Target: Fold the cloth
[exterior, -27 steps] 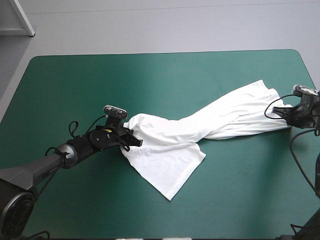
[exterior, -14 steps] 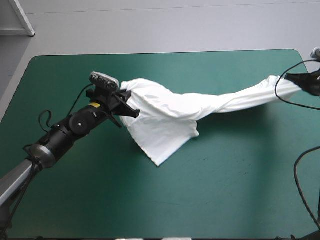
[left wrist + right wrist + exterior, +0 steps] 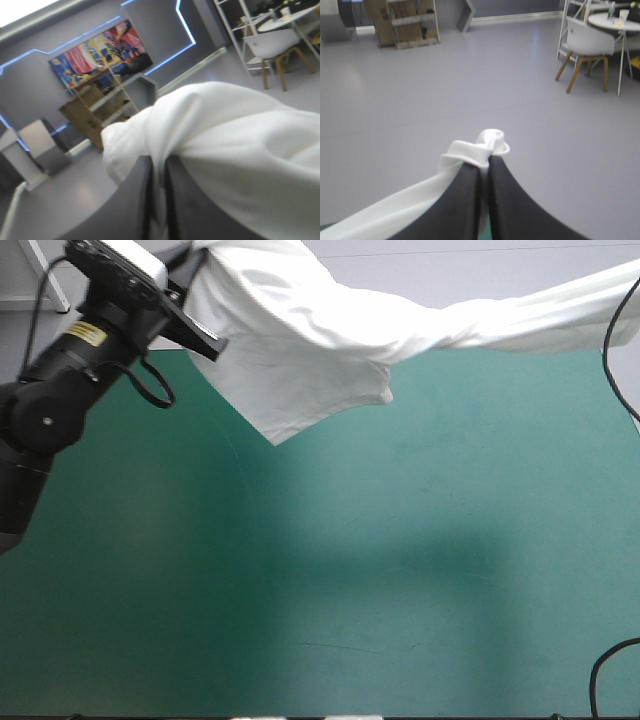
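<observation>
left tool (image 3: 159, 165): clamped tight on a thick, layered fold of the t-shirt (image 3: 300, 350), raised high over the far left part of the table (image 3: 400, 570).
right tool (image 3: 484, 162): pinched tight on a small bunched nub of cloth, with only a little showing past its tips; it is outside the high view, off to the right.
t-shirt: strung in the air between the two tools, twisted into a rope toward the right one, with a loose flap drooping below the left one; none of it seems to touch the table.
risk, right grip: the bite looks thin, so a hard pull apart could drag the nub out and drop that end.
risk, twist: set down as it hangs, the roped part would likely land bunched, not flat.
risk, flap: the drooping flap may tuck under itself on landing.
risk, left grip: which part of the garment is caught cannot be told, so the spread may come out skewed.
</observation>
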`<control>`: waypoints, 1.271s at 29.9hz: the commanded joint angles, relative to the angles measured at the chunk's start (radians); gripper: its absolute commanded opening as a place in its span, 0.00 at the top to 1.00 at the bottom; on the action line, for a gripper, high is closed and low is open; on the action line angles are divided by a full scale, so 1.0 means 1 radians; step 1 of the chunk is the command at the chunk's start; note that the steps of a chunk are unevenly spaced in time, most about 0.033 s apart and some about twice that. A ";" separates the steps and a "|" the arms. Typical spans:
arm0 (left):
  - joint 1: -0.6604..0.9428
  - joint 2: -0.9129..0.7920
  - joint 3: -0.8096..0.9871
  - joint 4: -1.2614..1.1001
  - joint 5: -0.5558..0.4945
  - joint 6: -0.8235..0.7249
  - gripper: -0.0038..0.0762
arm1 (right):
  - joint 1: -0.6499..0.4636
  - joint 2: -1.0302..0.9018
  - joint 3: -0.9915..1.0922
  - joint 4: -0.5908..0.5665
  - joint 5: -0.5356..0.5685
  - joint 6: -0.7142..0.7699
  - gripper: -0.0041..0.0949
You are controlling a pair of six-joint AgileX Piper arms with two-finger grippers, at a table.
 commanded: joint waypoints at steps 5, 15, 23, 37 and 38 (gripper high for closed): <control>0.214 -0.084 -0.266 0.329 0.240 -0.354 0.93 | -0.008 -0.034 -0.239 0.067 0.108 -0.070 0.98; 0.231 -0.121 -0.268 0.379 0.481 -0.453 0.93 | -0.008 -0.016 -0.261 0.312 0.263 -0.156 0.98; 0.231 -0.071 0.029 0.321 0.483 -0.559 0.93 | -0.008 0.029 -0.161 0.404 0.453 -0.195 0.98; 0.231 0.081 0.388 0.184 0.214 -0.559 0.93 | 0.080 0.247 0.197 0.522 0.216 -0.395 0.98; 0.231 0.106 0.388 0.181 0.181 -0.559 0.93 | 0.100 0.279 0.197 0.525 0.170 -0.404 0.98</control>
